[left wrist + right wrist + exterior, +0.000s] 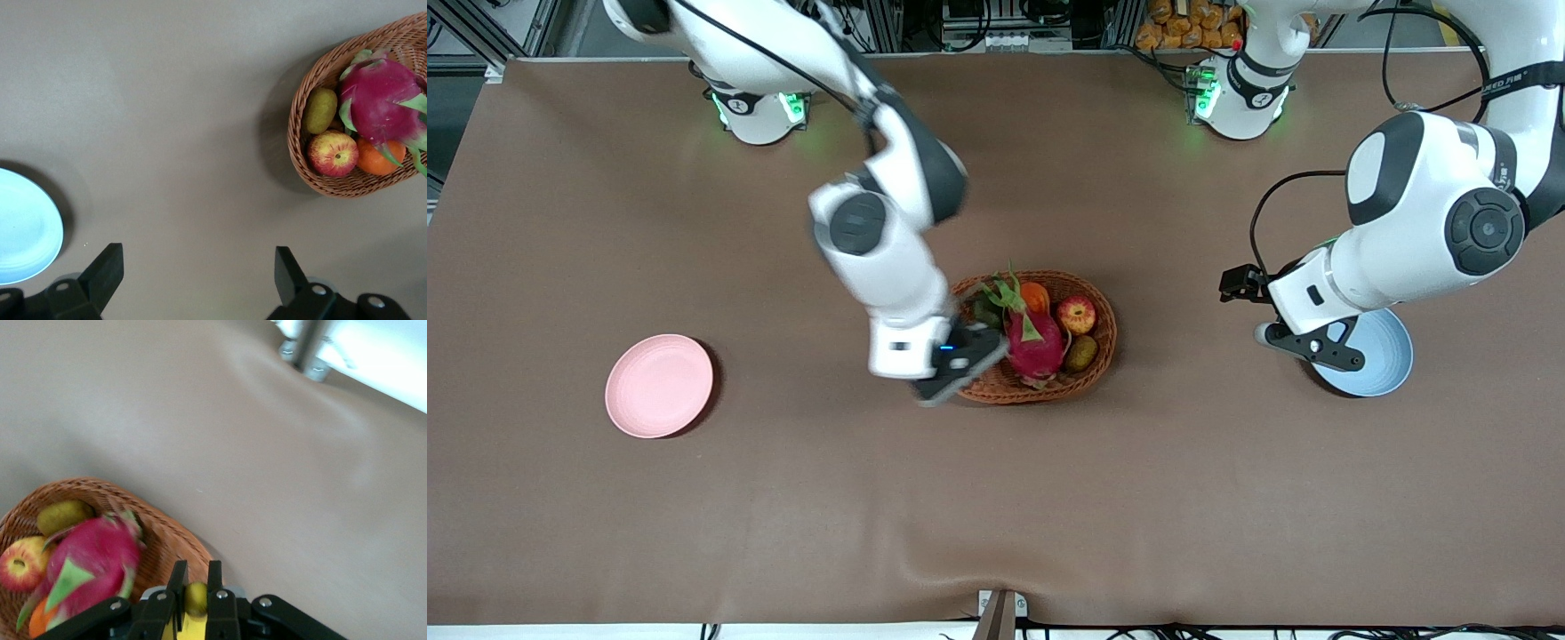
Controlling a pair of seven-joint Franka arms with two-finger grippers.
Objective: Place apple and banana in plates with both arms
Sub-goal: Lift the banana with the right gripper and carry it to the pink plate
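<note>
Banana [194, 600]: only a yellow tip and a strip of yellow visible between the fingers in the right wrist view; body hidden under the gripper, at the basket [1104, 313] end toward the right arm. Judged light, fairly stiff, smooth-skinned, bruisable; long shape likely to swing if gripped near a tip, so a mid-length hold across the narrow width looks safer.

Right gripper [195, 587]: over the basket rim, fingers drawn close together, clamped on the banana, apparently close to its end.

Apple [1077, 314]: in the basket, beside the orange fruit [1035, 297], touching the kiwi [1082, 352] and the dragon fruit [1035, 342]. Judged firm, round, waxy, prone to rolling; best taken across its widest part from above, crowding neighbours permitting.

Left gripper [199, 267]: fingers wide apart, empty, over bare table between the basket and the blue plate [1392, 364]; waiting.

Pink plate [660, 385]: toward the right arm's end of the table, well apart from the basket, nothing on it.
</note>
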